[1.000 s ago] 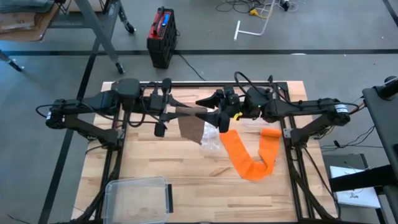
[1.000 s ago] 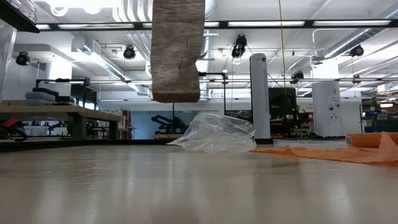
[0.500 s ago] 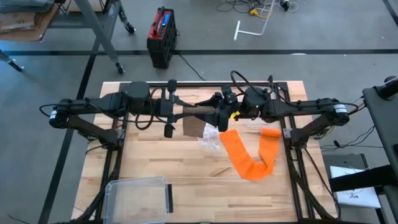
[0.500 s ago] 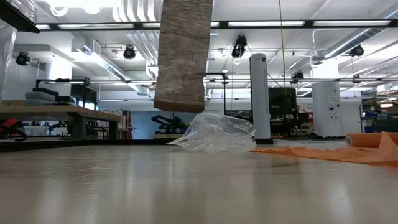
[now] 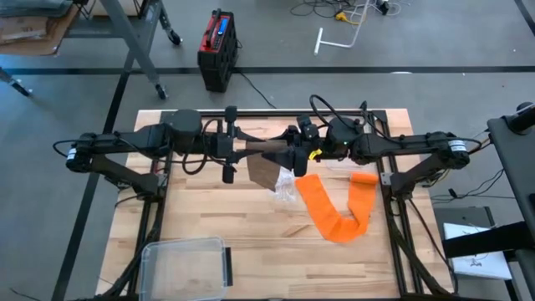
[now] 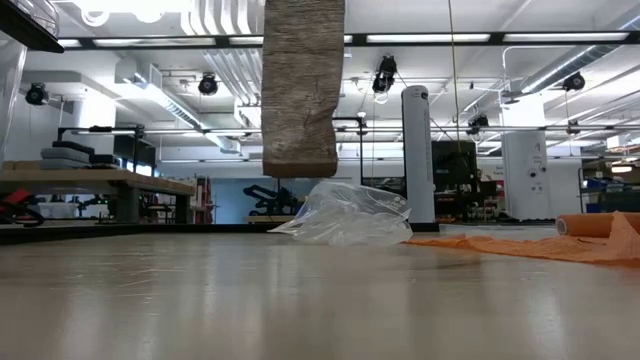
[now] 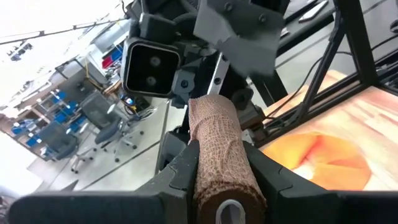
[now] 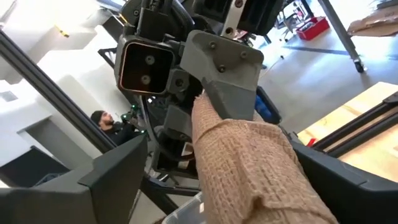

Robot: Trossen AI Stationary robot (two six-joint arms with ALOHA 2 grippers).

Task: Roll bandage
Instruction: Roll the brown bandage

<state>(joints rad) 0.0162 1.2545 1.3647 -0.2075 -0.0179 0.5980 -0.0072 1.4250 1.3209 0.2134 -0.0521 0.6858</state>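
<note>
The brown bandage roll sits clamped between the fingers of the left gripper, its far end sticking out toward the right gripper, which faces it head-on above the table. The right gripper's jaws are spread wide, one finger to each side of the roll's end, not pressing it as far as can be seen. From the roll a loose tail hangs down, its lower edge clear of the table, just above and beside the plastic bag. An orange bandage lies on the table beside the bag, to the right. Compared with a second ago, both grippers have drawn closer together and the tail hangs nearer the bag.
</note>
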